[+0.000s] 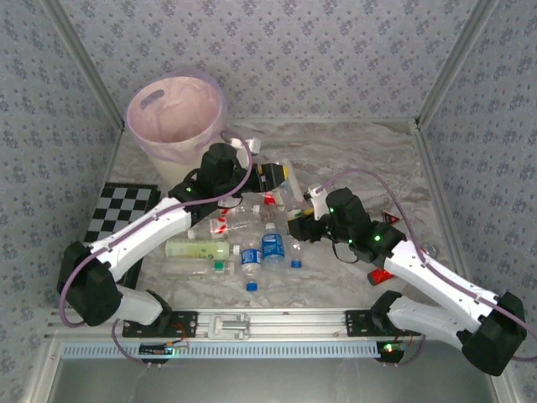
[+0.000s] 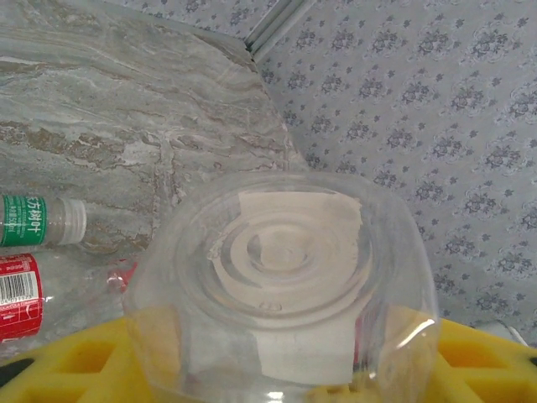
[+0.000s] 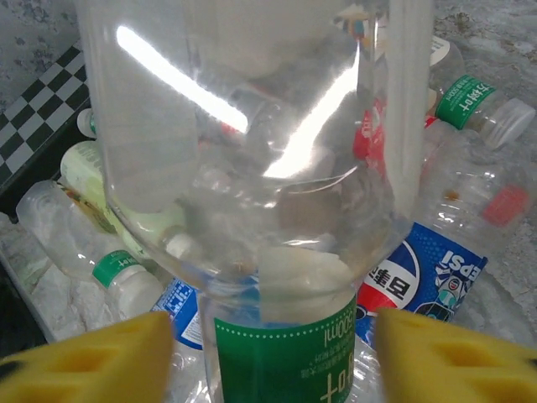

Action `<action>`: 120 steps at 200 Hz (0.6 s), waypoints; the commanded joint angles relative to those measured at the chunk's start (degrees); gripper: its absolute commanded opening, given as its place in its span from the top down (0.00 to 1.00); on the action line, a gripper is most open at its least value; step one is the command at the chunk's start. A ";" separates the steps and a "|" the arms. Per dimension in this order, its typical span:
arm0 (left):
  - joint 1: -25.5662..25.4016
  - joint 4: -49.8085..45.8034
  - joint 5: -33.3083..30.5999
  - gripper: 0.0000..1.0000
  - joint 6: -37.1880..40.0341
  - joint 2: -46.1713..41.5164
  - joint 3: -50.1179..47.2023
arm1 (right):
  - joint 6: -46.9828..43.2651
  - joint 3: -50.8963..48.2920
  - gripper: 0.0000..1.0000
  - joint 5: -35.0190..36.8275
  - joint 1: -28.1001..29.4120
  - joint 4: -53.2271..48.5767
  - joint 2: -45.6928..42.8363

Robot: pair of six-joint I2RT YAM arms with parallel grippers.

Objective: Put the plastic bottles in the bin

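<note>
A clear plastic bottle with a green label (image 1: 292, 191) hangs over the pile, stretched between my two grippers. My left gripper (image 1: 277, 178) has its yellow pads (image 2: 75, 361) pressed on both sides of the bottle's base (image 2: 285, 260), shut on it. My right gripper (image 1: 300, 225) stands open around the green-labelled part (image 3: 281, 353), with gaps to both pads (image 3: 453, 361). Several more bottles lie below: a pale green one (image 1: 197, 248), blue-labelled ones (image 1: 273, 245) and a Pepsi-labelled one (image 3: 428, 269). The bin (image 1: 132, 117), cream with a pink bag, stands at the far left.
A checkerboard mat (image 1: 122, 210) lies left of the pile. A red cylinder (image 1: 379, 275) sits by the right arm's base. Patterned walls close in the table on three sides. Green-labelled (image 2: 33, 220) and red-labelled (image 2: 17, 294) bottles lie left of the held one.
</note>
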 commanded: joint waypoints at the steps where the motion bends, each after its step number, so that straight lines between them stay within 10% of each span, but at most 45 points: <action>1: 0.69 -0.05 -0.96 0.50 1.66 -0.31 4.60 | -0.34 0.05 0.00 4.84 -0.33 -1.11 -2.26; 61: 9.71 -10.28 -5.66 0.54 13.14 -5.09 18.55 | 13.53 -6.12 0.00 23.07 -6.53 -10.89 -10.69; 86: 16.10 -10.49 -6.24 0.56 14.42 -7.36 22.82 | 19.79 -7.52 0.00 20.37 -10.78 -13.45 -11.48; 120: 24.28 -11.94 -8.97 0.79 20.33 -6.74 30.74 | 25.90 -10.54 0.00 19.89 -11.34 -13.02 -14.31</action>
